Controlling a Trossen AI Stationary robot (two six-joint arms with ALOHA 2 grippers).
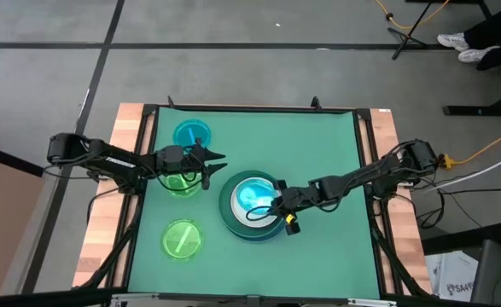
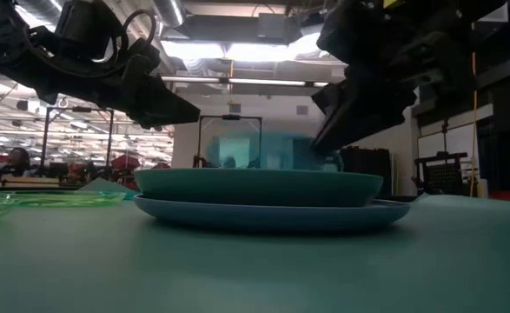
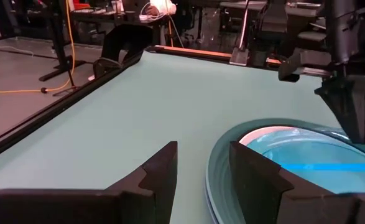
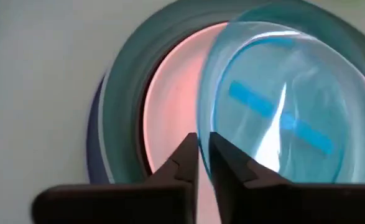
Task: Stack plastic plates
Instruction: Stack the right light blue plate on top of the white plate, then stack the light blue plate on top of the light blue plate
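A stack stands mid-table: a large blue plate at the bottom, a dark green plate on it, and a white plate in that. No black plate shows. My right gripper is shut on a translucent cyan plate over the stack. My left gripper is open and empty, hovering just left of the stack above a lime-green plate. A second cyan plate and a second lime-green plate lie flat on the mat. My right gripper pinches the cyan plate's rim between its two fingers, on the plate's near right side. The fingers come slanting down from the table's right. The plate sits tilted over the white plate, raised above the green plate's rim; whether its far edge rests there I cannot tell.
The green mat is bare at the far right and near right. Wooden table edges and a black frame border it. Cables and a stand's legs lie on the floor beyond the far edge.
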